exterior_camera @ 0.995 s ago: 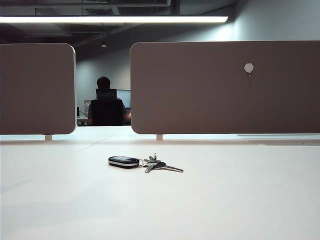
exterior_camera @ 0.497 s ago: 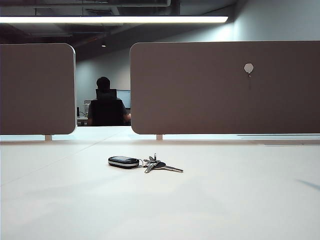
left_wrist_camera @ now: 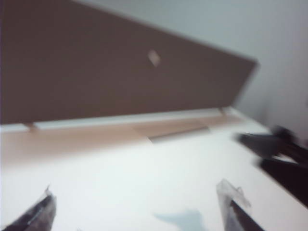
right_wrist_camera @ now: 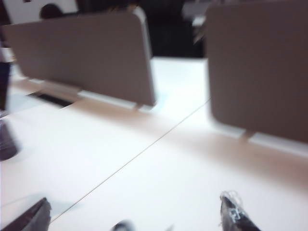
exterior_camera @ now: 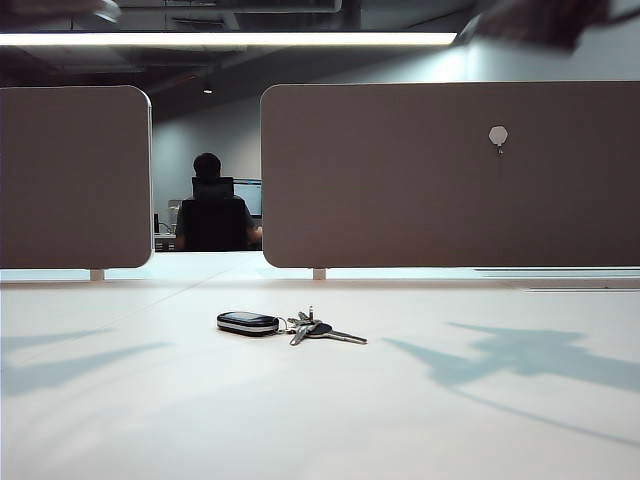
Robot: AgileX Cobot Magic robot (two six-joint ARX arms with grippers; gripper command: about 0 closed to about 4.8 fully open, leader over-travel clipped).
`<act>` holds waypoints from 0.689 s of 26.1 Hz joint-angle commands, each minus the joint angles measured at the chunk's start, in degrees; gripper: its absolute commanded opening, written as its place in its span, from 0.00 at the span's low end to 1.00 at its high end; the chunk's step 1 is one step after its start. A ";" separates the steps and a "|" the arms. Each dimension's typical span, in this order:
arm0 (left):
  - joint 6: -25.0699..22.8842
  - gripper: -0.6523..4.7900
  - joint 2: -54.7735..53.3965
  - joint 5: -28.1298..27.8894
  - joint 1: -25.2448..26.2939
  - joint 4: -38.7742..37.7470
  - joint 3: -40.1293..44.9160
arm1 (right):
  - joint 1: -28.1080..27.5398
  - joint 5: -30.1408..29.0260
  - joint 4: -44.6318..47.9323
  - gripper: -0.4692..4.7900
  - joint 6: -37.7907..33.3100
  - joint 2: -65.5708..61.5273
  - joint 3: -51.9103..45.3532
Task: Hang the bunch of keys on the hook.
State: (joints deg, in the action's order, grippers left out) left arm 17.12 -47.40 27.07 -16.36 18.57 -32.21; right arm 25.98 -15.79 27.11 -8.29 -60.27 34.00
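Observation:
The bunch of keys (exterior_camera: 290, 327) lies flat on the white table, its oval black fob (exterior_camera: 247, 322) on the left and the silver keys fanned out to the right. The small white hook (exterior_camera: 498, 135) is fixed high on the right brown panel (exterior_camera: 400, 190); the hook (left_wrist_camera: 153, 57) also shows, blurred, in the left wrist view. My left gripper (left_wrist_camera: 137, 211) hangs open over bare table. My right gripper (right_wrist_camera: 132, 216) is open too, with only a blurred dark speck (right_wrist_camera: 123, 225) at the picture's edge between its fingers. Neither touches the keys.
A second brown panel (exterior_camera: 75, 175) stands at the back left, with a gap between the two where a seated person (exterior_camera: 210, 205) is seen far behind. Blurred arm parts (exterior_camera: 540, 20) cross the top of the exterior view. The other arm (left_wrist_camera: 281, 156) shows dark in the left wrist view.
Both arms have swung in above the table: blurred parts now show at the top of the exterior view and their shadows fall on the tabletop. The keys have not moved.

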 commanded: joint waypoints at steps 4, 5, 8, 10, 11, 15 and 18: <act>-4.96 1.00 -1.88 2.56 -4.57 -1.84 -0.87 | 0.22 -8.37 8.72 1.00 -2.32 -13.35 0.37; -5.18 1.00 -1.88 2.51 -4.83 -2.47 -0.87 | 0.68 -8.09 8.74 0.95 0.11 -14.75 0.37; -8.94 1.00 -1.86 1.75 -4.83 -4.70 -0.87 | 2.82 -2.29 8.72 0.87 4.35 -19.21 0.81; -11.80 1.00 -1.88 -0.26 -4.85 -6.27 -0.87 | 4.11 0.57 8.63 0.91 5.09 -21.70 1.44; -12.92 1.00 -1.88 -1.31 -4.94 -7.30 -0.87 | 4.85 0.90 8.74 0.94 5.62 -23.15 1.95; -13.20 1.00 -1.88 -1.75 -5.07 -11.15 -0.87 | 7.48 3.32 8.81 0.93 7.08 -28.33 4.81; -13.77 1.00 -2.08 -2.86 -5.05 -12.96 -0.87 | 9.20 7.48 8.68 0.93 8.37 -32.85 7.91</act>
State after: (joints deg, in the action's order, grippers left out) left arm 3.99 -49.36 24.86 -21.43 6.20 -32.82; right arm 34.83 -10.76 34.96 -0.93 -91.55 40.53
